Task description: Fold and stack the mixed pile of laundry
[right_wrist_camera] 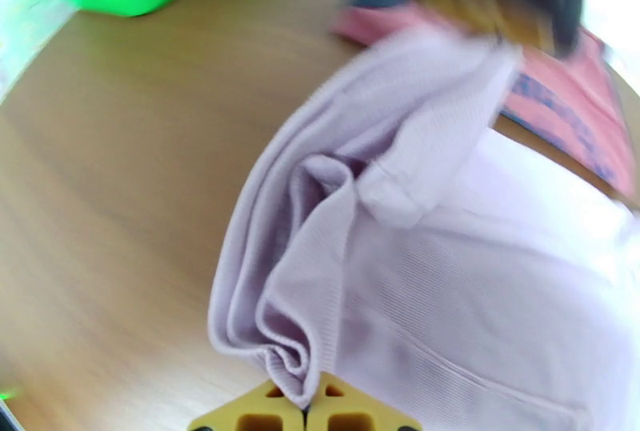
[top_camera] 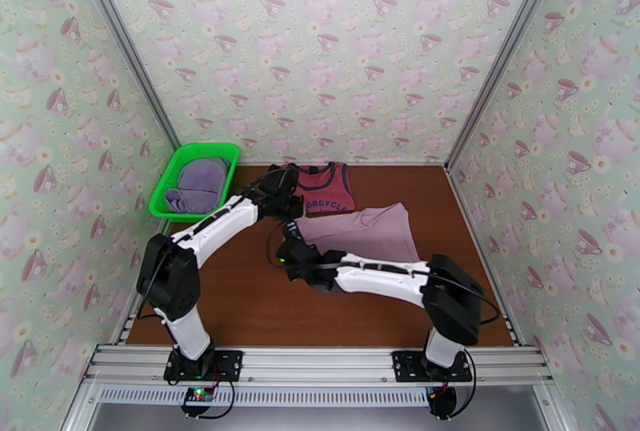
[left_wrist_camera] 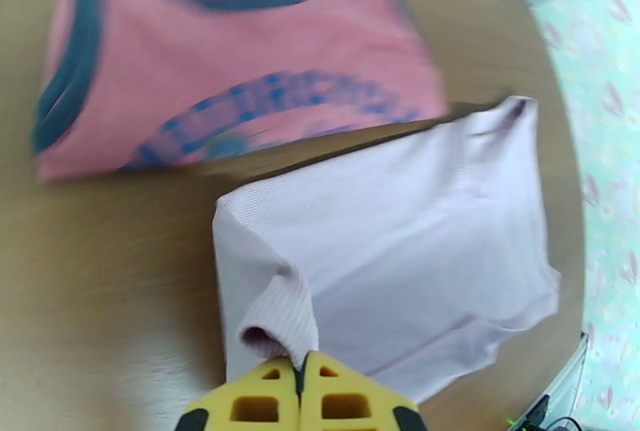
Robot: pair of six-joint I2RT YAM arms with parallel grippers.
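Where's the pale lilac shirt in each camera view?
Top external: lilac shirt mid-table, just right of centre.
Left wrist: lilac shirt lower right, pinched by the left gripper.
Right wrist: lilac shirt centre to lower right.
Shared landmark: red tank top beside it.

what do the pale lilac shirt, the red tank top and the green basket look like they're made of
Going by looks: pale lilac shirt: soft, matte fine-ribbed knit, likely cotton; ribs show. dusty-red tank top: smooth matte jersey, probably, with printed lettering. green basket: glossy moulded plastic, by its sheen.
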